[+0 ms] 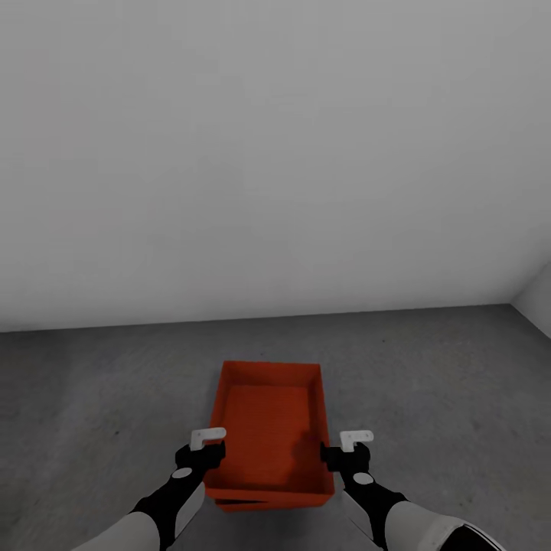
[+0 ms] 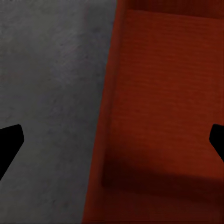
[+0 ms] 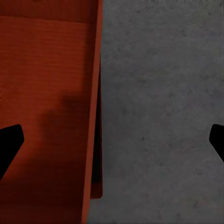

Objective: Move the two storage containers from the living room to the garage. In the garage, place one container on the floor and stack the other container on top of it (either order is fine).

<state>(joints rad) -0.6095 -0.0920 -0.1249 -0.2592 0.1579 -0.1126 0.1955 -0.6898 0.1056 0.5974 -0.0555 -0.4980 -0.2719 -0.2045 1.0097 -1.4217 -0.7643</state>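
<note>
An orange-red lidless storage container (image 1: 272, 417) rests on top of a second one, of which a thin edge (image 1: 241, 504) peeks out at the near side, on the dark grey garage floor (image 1: 428, 383). My left gripper (image 1: 202, 458) hovers open over the top container's left wall (image 2: 109, 116), one finger over the floor, the other over the box's inside. My right gripper (image 1: 346, 458) is open above the right wall (image 3: 93, 116), straddling it the same way. The lower container's rim (image 3: 97, 186) shows just outside that wall. Neither gripper holds anything.
A plain pale grey wall (image 1: 275, 153) stands close behind the containers. A second wall (image 1: 539, 295) meets it at the far right corner. Bare grey floor runs to the left and right of the stack.
</note>
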